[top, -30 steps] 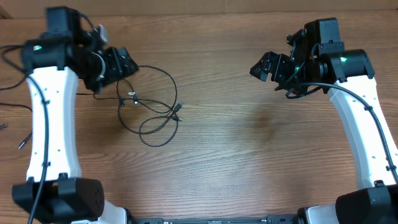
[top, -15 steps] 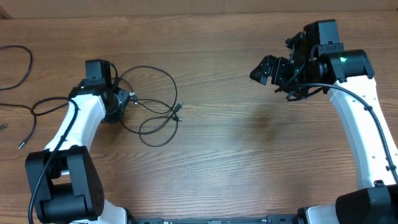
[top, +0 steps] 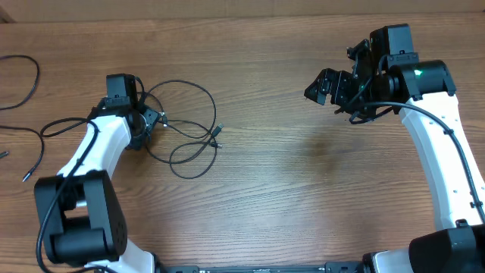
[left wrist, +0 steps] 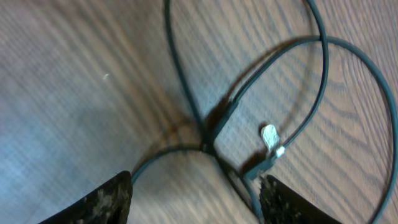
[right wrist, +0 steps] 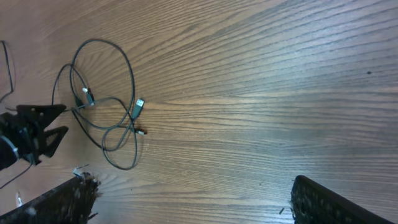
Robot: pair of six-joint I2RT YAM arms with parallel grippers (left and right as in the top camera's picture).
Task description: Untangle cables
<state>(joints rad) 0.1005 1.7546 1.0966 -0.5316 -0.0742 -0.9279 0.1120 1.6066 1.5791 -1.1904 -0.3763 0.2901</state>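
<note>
Left wrist: cables (left wrist: 219, 119) cross just ahead of your left claw (left wrist: 196, 180) (fingers apart, holding nothing).
Pinch one strand at twelve o'clock, lift slowly; right claw (right wrist: 189, 186) also apart.

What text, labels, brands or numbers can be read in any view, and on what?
None readable.
Cables: no print visible; the silvery plug end is blurred in the left wrist view.
Left arm and right arm: no legible label from overhead; only a green light on the right one.
Table: bare wood grain, no marks.
</note>
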